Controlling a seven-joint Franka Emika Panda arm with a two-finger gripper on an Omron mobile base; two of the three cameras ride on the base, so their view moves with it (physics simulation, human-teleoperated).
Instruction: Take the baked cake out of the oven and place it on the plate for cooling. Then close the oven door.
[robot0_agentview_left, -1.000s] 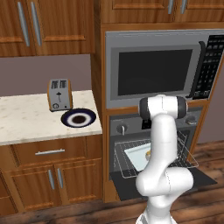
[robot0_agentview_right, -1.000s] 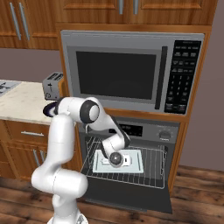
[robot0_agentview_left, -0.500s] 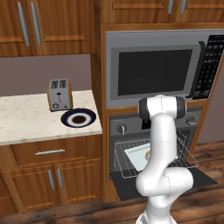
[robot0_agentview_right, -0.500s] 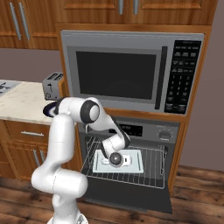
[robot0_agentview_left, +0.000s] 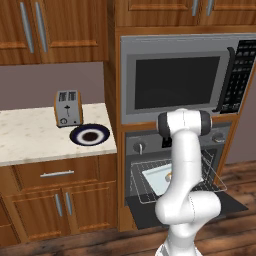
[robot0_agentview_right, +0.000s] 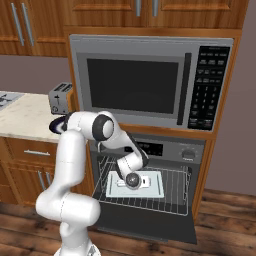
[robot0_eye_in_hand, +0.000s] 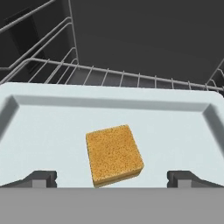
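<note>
In the hand view the tan baked cake (robot0_eye_in_hand: 113, 154) sits low and centre on the pale baking tray (robot0_eye_in_hand: 52, 127), which rests on a wire rack (robot0_eye_in_hand: 131, 78) inside the open oven (robot0_agentview_right: 150, 180), with the claw (robot0_eye_in_hand: 112, 178) spread apart to either side of the cake, not touching it.

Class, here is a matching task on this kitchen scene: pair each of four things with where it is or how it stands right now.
Things:
1. cake
2. plate
3. oven door
4. gripper

States:
A. folded down, open
B. on the counter, in front of the toaster
C. open, a fingertip on either side of the cake
D. lying on the pale tray on the oven rack

Pairs: 1-D, 2-B, 3-A, 4-C
</note>
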